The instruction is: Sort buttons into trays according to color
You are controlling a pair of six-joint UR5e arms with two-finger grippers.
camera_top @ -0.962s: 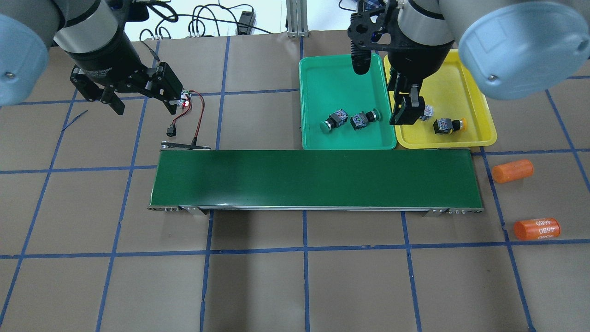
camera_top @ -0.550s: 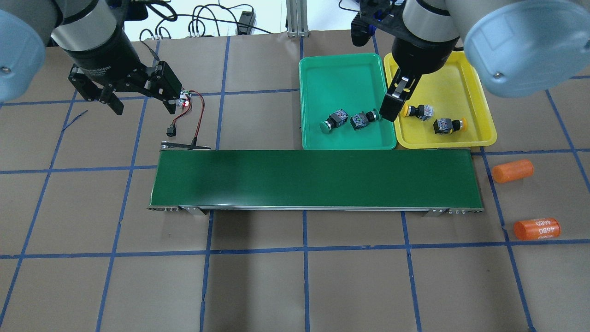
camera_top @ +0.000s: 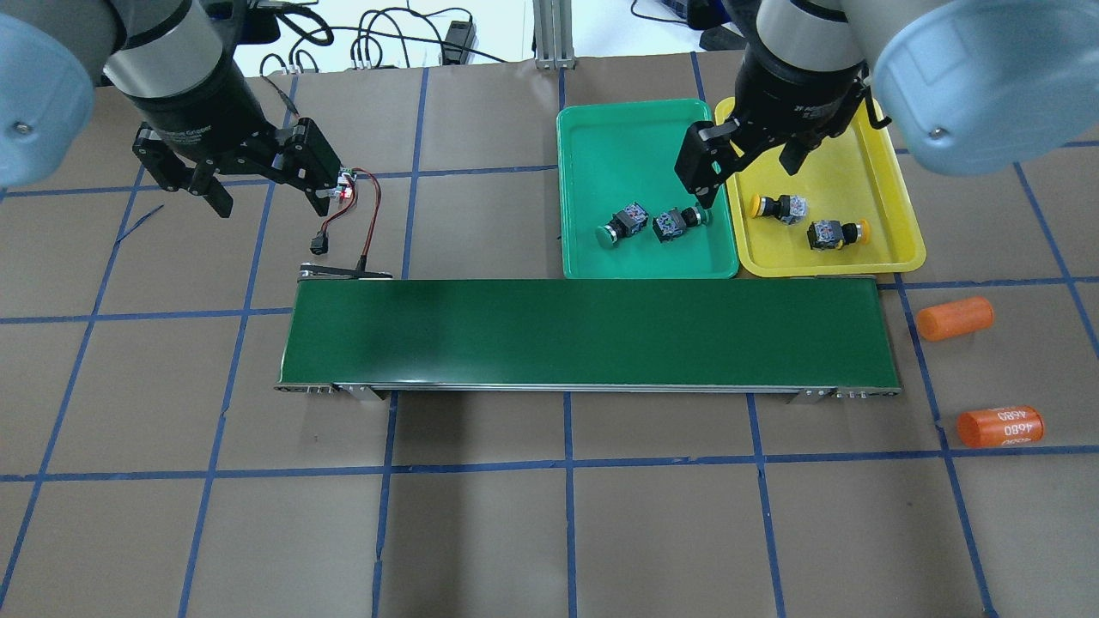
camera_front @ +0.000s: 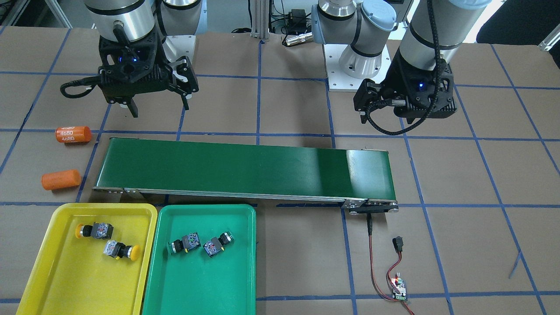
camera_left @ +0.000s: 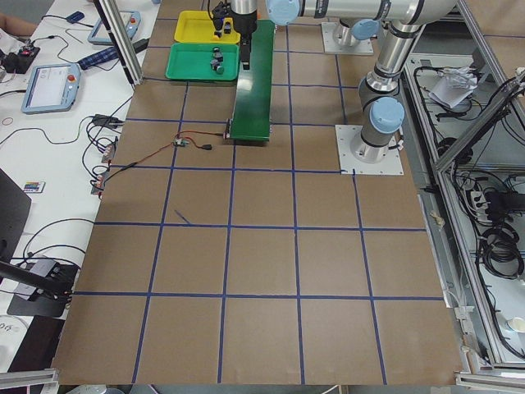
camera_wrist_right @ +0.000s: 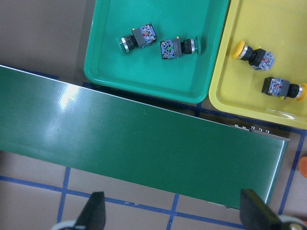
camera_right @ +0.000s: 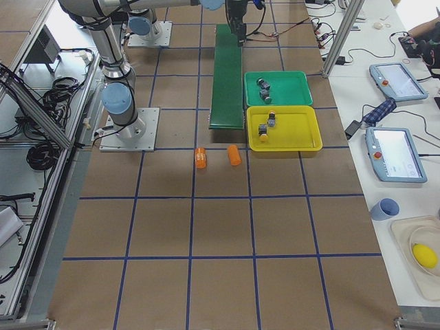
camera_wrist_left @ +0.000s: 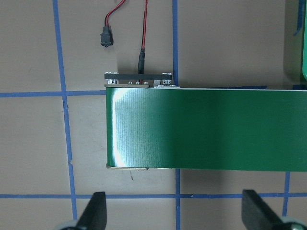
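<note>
Yellow tray (camera_front: 41,267) holds yellow buttons (camera_front: 93,230); orange cylinder (camera_front: 73,134) reads "4680".

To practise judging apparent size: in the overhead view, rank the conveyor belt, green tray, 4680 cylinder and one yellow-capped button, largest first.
1. conveyor belt
2. green tray
3. 4680 cylinder
4. yellow-capped button

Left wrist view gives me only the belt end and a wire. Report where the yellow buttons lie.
Observer: Both yellow buttons lie in the yellow tray, apart from each other.
Operator: Now the green ones.
Observer: Both green buttons lie in the green tray, side by side near its belt-side edge.
</note>
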